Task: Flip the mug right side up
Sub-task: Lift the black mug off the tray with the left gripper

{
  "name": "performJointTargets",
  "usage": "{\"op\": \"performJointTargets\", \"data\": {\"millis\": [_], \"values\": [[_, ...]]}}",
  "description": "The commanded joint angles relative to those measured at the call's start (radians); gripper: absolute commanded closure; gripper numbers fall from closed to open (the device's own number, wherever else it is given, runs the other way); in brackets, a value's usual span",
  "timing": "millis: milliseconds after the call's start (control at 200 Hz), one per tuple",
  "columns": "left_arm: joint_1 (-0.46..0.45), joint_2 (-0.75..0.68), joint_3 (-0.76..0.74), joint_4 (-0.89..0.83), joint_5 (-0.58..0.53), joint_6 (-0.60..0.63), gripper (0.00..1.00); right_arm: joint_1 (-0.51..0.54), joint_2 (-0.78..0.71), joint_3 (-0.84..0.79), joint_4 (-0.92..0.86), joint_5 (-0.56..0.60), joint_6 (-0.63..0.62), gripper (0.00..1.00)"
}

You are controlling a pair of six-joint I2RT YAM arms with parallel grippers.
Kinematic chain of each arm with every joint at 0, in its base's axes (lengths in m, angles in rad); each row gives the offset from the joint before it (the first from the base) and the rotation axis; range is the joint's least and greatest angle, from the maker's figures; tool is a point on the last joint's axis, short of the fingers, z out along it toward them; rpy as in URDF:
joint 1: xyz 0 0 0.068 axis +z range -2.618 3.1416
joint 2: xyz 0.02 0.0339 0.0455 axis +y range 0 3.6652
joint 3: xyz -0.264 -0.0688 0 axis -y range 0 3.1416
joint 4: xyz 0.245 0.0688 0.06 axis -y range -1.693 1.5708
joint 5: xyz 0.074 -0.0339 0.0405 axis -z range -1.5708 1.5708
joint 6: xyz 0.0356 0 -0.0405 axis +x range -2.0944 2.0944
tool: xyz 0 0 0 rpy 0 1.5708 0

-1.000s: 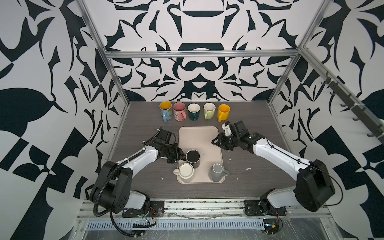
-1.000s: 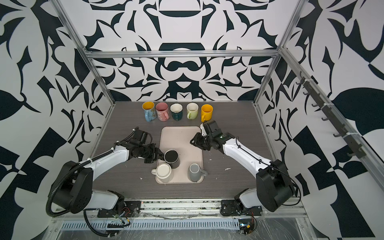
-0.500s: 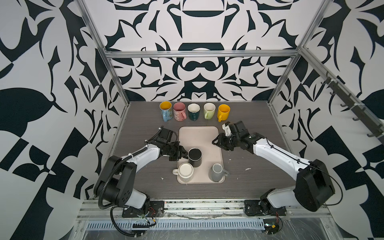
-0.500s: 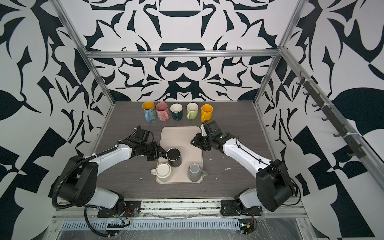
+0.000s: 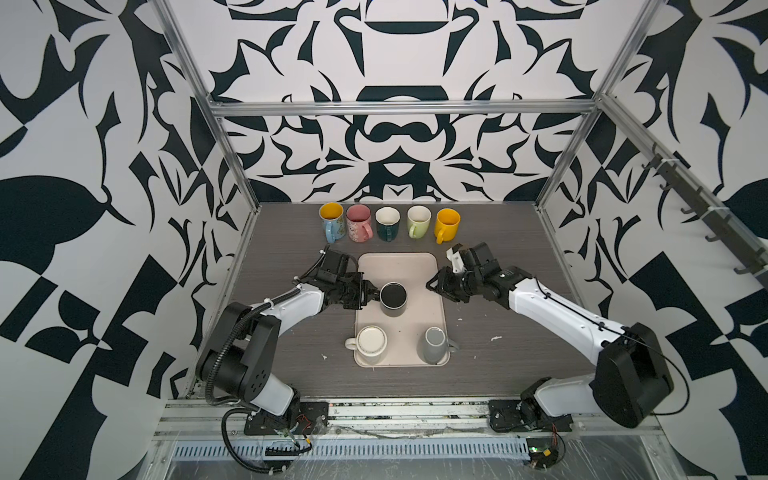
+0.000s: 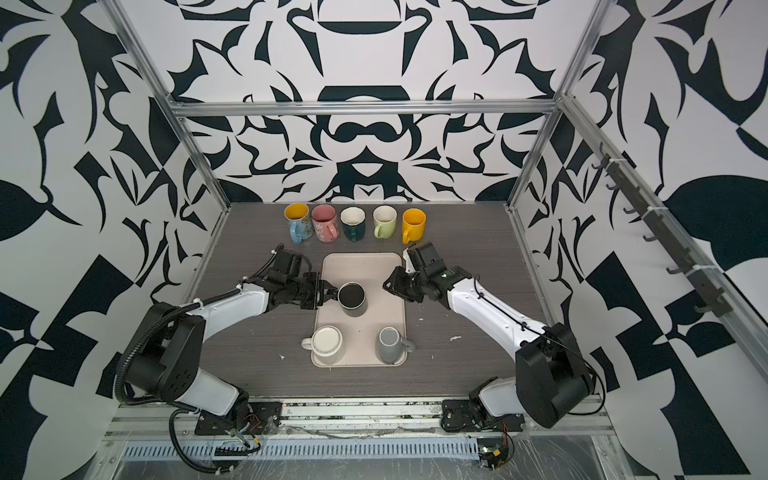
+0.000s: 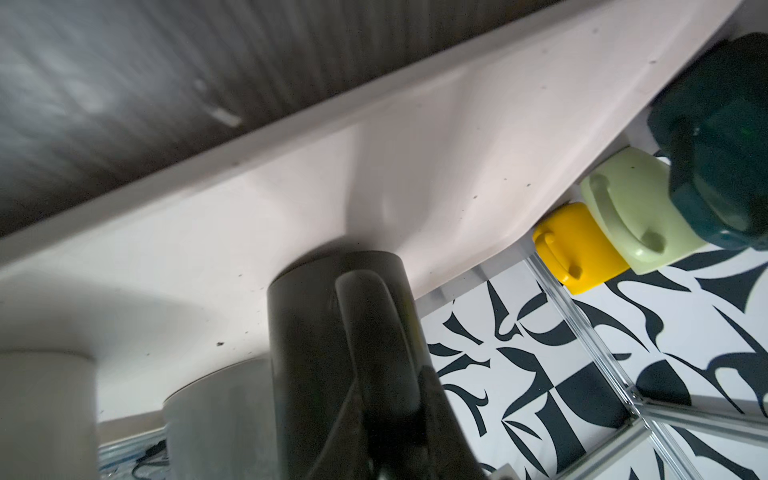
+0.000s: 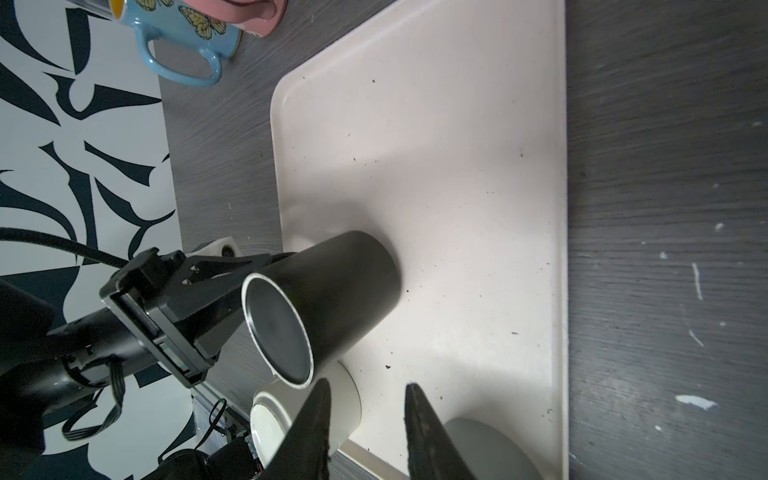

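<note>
The black mug is held base up just over the beige tray, about mid-tray; in both top views its flat base with a pale ring faces up. My left gripper reaches in from the left and is shut on the mug's handle, which the wrist view shows between the dark fingers. My right gripper hovers at the tray's right edge, open and empty, its fingertips pointing toward the mug without touching it.
A white mug and a grey mug sit base up at the tray's front. Several upright mugs line the back of the table: blue, pink, dark green, pale green, yellow.
The left gripper has carried the black mug by its handle toward the back of the tray and slightly right. The right gripper has hardly moved.
</note>
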Motion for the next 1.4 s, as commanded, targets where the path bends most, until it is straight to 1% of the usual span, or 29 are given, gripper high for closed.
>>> {"op": "performJointTargets", "data": {"millis": [0,185,340,510,605,685,805,940,975,1145,1250,1395], "values": [[0.001,0.012,0.034,0.151,0.008,0.011,1.00,0.005,-0.029,0.004,-0.002,0.011,-0.005,0.65],[0.000,0.028,0.048,0.241,0.017,0.077,1.00,0.005,-0.037,0.004,-0.010,0.014,-0.005,0.66],[0.000,0.017,0.063,0.280,0.012,0.166,1.00,0.006,-0.051,0.011,-0.025,0.026,-0.011,0.66],[0.000,-0.024,0.076,0.276,0.005,0.328,1.00,0.005,-0.072,0.022,-0.049,0.048,-0.022,0.67],[0.001,-0.060,0.098,0.214,-0.001,0.456,1.00,0.006,-0.076,0.025,-0.059,0.055,-0.025,0.68],[-0.002,-0.103,0.112,0.165,-0.027,0.584,1.00,0.005,-0.075,0.026,-0.061,0.057,-0.026,0.68],[-0.012,-0.191,0.102,0.137,-0.084,0.740,1.00,0.006,-0.071,0.029,-0.068,0.061,-0.025,0.69],[-0.013,-0.261,0.078,0.137,-0.114,0.859,1.00,0.005,-0.065,0.038,-0.077,0.068,-0.022,0.70],[-0.013,-0.305,0.072,0.136,-0.118,0.887,1.00,0.005,-0.062,0.041,-0.080,0.069,-0.021,0.70],[-0.033,-0.377,0.045,0.129,-0.150,1.029,1.00,0.005,-0.062,0.061,-0.089,0.070,-0.020,0.71],[-0.075,-0.419,0.038,0.103,-0.215,1.142,1.00,0.005,-0.067,0.070,-0.100,0.072,-0.021,0.72],[-0.161,-0.465,0.043,0.052,-0.358,1.309,1.00,0.005,-0.078,0.074,-0.107,0.080,-0.023,0.72]]}}
